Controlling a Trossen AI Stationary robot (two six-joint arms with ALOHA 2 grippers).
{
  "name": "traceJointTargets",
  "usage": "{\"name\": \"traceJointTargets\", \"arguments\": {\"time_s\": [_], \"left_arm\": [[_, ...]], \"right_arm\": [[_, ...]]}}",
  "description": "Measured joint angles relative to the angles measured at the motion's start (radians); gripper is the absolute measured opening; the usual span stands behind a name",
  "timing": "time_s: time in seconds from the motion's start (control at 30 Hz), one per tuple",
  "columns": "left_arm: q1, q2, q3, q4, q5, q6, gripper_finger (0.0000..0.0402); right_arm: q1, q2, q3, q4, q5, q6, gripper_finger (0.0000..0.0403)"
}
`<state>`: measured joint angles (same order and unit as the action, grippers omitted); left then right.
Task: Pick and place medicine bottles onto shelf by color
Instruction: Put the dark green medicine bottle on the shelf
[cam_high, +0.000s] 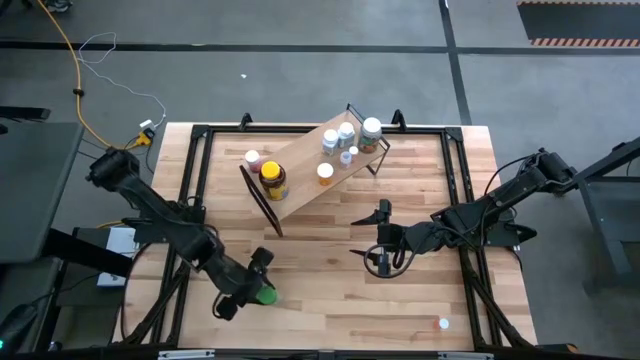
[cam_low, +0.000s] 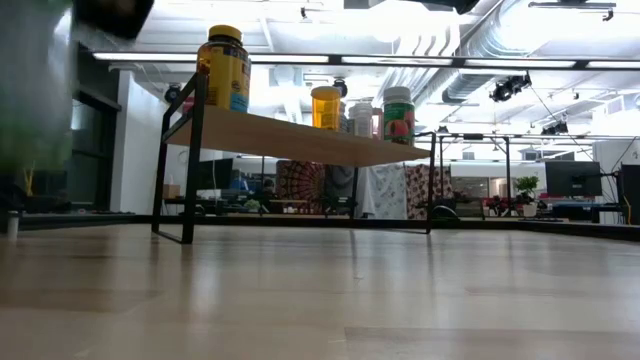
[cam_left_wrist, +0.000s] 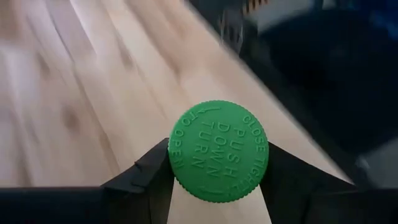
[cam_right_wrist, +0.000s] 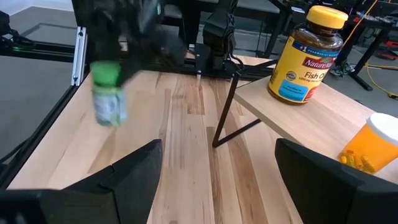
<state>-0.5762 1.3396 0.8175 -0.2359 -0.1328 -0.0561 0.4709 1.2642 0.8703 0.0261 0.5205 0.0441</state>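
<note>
My left gripper (cam_high: 258, 288) is shut on a small clear bottle with a green cap (cam_high: 266, 296) near the table's front left. The bottle also shows in the left wrist view (cam_left_wrist: 217, 150) and in the right wrist view (cam_right_wrist: 108, 93). My right gripper (cam_high: 375, 240) is open and empty at mid-table, in front of the shelf; it also shows in its own wrist view (cam_right_wrist: 217, 180). The light-wood shelf (cam_high: 305, 172) stands slantwise at the far middle on black wire ends. It bears an amber jar with a yellow lid (cam_high: 272, 180), an orange bottle (cam_high: 325, 173) and several white bottles (cam_high: 345, 140). My left gripper pinches the bottle between its two fingers (cam_left_wrist: 152, 174), one on each side just under the green cap's rim (cam_left_wrist: 177, 180). The fingers come from above, with the cap's top facing the wrist camera. The bottle hangs upright, lifted clear of the table (cam_right_wrist: 109, 109).
A white-capped pink bottle (cam_high: 252, 157) stands by the shelf's left end. A tiny white thing (cam_high: 443, 323) lies near the table's front right corner. A black frame (cam_high: 195, 160) runs along the table's edges. Bare wood lies between the shelf and the front edge.
</note>
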Motion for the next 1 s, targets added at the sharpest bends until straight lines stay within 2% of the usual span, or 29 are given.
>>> {"name": "traceJointTargets", "arguments": {"time_s": [0.13,0.3,0.57,0.8,1.0], "left_arm": [[0.007,-0.048,0.087,-0.015,-0.053,0.068,0.0176],[0.03,-0.063,0.171,-0.02,-0.169,0.162,0.0176],[0.128,-0.015,0.241,0.009,-0.335,0.196,0.0183],[0.195,0.006,0.258,0.105,-0.413,0.163,0.0185],[0.226,0.006,0.258,0.165,-0.416,0.126,0.0187]], "right_arm": [[-0.004,0.0,0.0,0.015,0.0,0.0,0.0303],[-0.025,0.0,0.0,0.062,-0.034,0.0,0.0303],[-0.056,0.046,0.0,0.149,-0.162,-0.008,0.0303],[-0.059,0.122,0.0,0.285,-0.124,-0.131,0.0303],[-0.059,0.122,0.0,0.303,-0.068,-0.124,0.0303]]}}
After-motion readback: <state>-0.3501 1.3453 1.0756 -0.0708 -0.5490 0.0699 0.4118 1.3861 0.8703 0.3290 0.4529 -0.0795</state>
